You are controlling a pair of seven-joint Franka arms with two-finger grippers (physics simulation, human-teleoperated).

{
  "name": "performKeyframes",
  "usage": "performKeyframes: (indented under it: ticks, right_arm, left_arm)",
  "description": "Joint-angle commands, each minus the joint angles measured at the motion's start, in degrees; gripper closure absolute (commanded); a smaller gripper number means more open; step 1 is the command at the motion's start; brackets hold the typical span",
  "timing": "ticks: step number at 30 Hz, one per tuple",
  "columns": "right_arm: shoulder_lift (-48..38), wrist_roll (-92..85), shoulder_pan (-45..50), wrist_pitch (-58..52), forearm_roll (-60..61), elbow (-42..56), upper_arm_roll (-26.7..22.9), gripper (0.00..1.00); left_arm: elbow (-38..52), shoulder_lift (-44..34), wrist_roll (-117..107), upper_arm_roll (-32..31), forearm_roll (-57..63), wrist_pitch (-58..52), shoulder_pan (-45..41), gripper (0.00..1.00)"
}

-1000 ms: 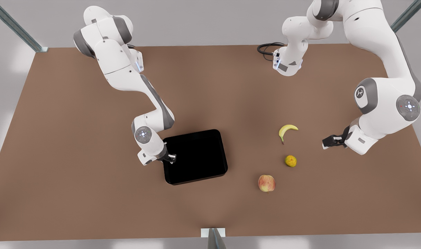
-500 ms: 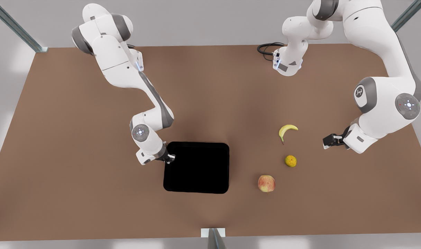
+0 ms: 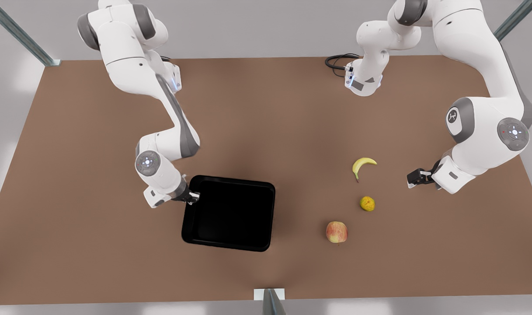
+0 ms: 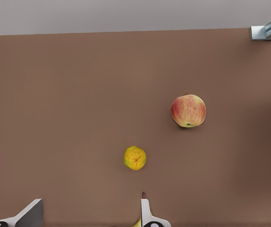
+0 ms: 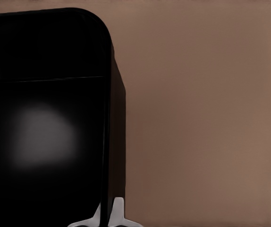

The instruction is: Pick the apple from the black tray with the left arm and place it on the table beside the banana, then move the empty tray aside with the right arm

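The black tray [image 3: 228,214] lies empty on the table [image 3: 95,144], left of centre in the front view. My right gripper [image 3: 192,197] is shut on the rim at its far-left corner; the right wrist view shows the fingertips [image 5: 118,213] pinching the tray [image 5: 41,118] wall. The apple [image 3: 337,232] rests on the table, below the banana [image 3: 362,165]. My left gripper [image 3: 416,177] hovers open to the right of the banana, well apart from it. In the left wrist view the apple [image 4: 188,110] lies beyond that gripper [image 4: 90,217].
A small bumpy orange-yellow fruit [image 3: 367,204] sits between the banana and the apple, also seen as the round fruit [image 4: 135,157] in the left wrist view. Metal frame posts stand at the table's far corners and a bracket [image 3: 269,295] at the near edge.
The right gripper has dragged the tray toward the front view's left and turned it slightly. The left arm has barely moved, and the fruits have stayed put.
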Motion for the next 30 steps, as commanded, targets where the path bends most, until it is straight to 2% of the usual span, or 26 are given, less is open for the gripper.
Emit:
performKeyframes:
  ticks: [1,4,8,9,11,14,20,23,30]
  right_arm:
    - [-0.7,-16.9,-0.1,-7.0,-0.4,0.8,-2.4,0.83]
    - [-1.9,-26.5,-0.1,-13.0,-0.2,2.6,-6.9,0.83]
    - [-3.1,-39.0,-1.0,-16.5,1.1,2.7,-10.7,0.83]
    - [-3.0,-43.3,-3.2,-18.8,4.2,4.2,-10.2,0.83]
    - [-3.0,-50.0,-5.0,-19.4,4.4,4.4,-10.8,0.85]
    - [-3.3,-59.4,-5.1,-19.6,7.6,4.5,-14.7,0.85]
    - [-2.1,-71.0,-12.8,-19.6,9.8,4.5,-14.2,0.86]
    - [-1.7,-72.2,-13.7,-19.6,9.7,5.2,-14.0,0.86]
    - [8.5,-71.2,-13.8,-18.4,9.8,11.6,-14.6,0.86]
  left_arm:
    - [0.0,-0.1,0.7,0.0,0.2,0.0,0.0,0.00]
    - [0.0,-0.1,0.7,0.0,0.4,0.0,0.0,0.00]
    - [0.0,0.0,0.7,0.0,0.4,0.1,0.0,0.00]
    - [0.0,-0.1,0.7,0.0,0.4,0.1,0.0,0.00]
    - [0.0,-0.1,0.7,0.0,0.4,0.1,0.0,0.00]
    - [0.0,-0.1,0.6,0.0,0.4,0.1,0.0,0.00]
    - [0.0,0.0,0.6,0.0,0.4,0.1,0.0,0.00]
    - [-0.1,0.0,0.6,0.0,0.4,0.1,0.0,0.00]
    - [0.0,-0.2,-0.4,-0.1,1.1,0.0,-0.2,0.00]
